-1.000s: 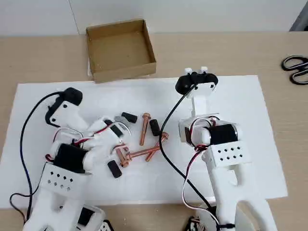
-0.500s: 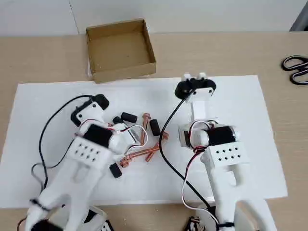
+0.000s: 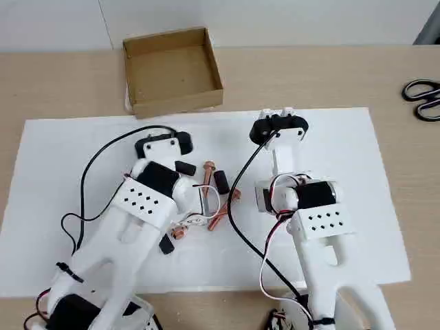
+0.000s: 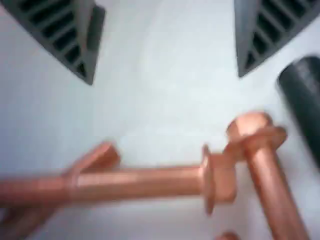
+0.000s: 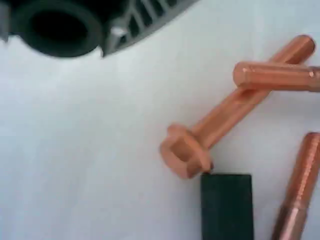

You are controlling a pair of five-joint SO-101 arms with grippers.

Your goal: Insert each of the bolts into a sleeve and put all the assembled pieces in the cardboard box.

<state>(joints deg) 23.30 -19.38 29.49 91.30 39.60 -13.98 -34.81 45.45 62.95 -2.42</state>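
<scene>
Your left gripper (image 4: 165, 75) hangs with its jaws spread wide and nothing between them. It is right over the tangle of bolts (image 4: 135, 182), which lies on the white sheet (image 3: 62, 179) well apart from the cardboard box (image 3: 175, 103), on the arms' side of it. No assembled piece lies in the box yet, so every pairing is ahead of you. The tangle is the hazard: two bolt heads touch and a third shank crosses beside them. If you close where they overlap, you may pinch two at once, or lever one out so that it rolls farther from the box. A loose sleeve (image 4: 302, 95) lies just beside the second bolt (image 4: 267, 170), and a descending jaw could knock it aside. Your right gripper (image 5: 107, 35), to the right of the bolts, looks clamped on a held sleeve (image 5: 55, 25) with its bore open. If you seize a bolt near its tip or crooked, too little bare shank is left to enter that bore. Pushing anyway could twist the sleeve in the grip or drop it.
</scene>
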